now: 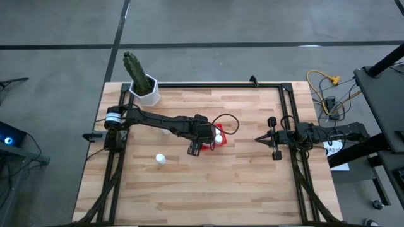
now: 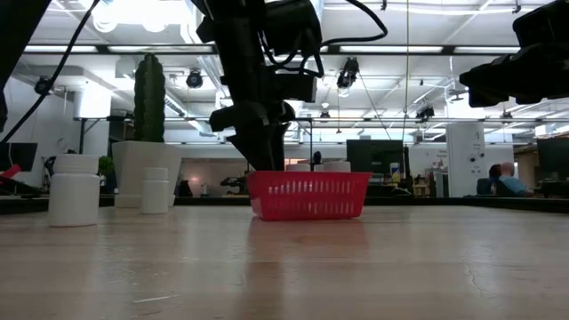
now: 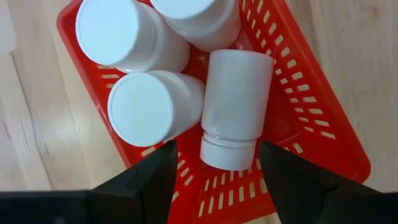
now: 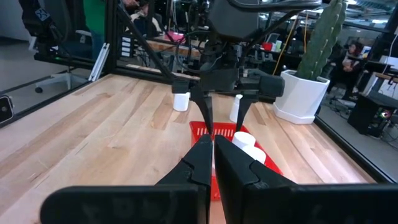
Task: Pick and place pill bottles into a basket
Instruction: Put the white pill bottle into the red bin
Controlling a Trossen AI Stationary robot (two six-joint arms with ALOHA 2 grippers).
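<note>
The red basket (image 1: pixel 221 140) stands near the table's middle and holds several white pill bottles. In the left wrist view most stand upright (image 3: pixel 143 106), and one (image 3: pixel 235 106) lies on its side on the basket floor (image 3: pixel 292 106). My left gripper (image 3: pixel 216 177) is open just above the basket's near-left end. Its fingers stand on either side of the lying bottle's cap end, with a gap on each side. Two more bottles stand on the table, one at the near left (image 1: pixel 161 159) and one (image 4: pixel 181 101) beside my left arm. My right gripper (image 4: pixel 213 152) is shut and empty at the right (image 1: pixel 260 140).
A white hexagonal pot with a green cactus (image 1: pixel 144 85) stands at the table's far left corner. A black frame rail (image 1: pixel 221 84) runs along the far edge and down both sides. Bare wood lies between the basket and my right gripper.
</note>
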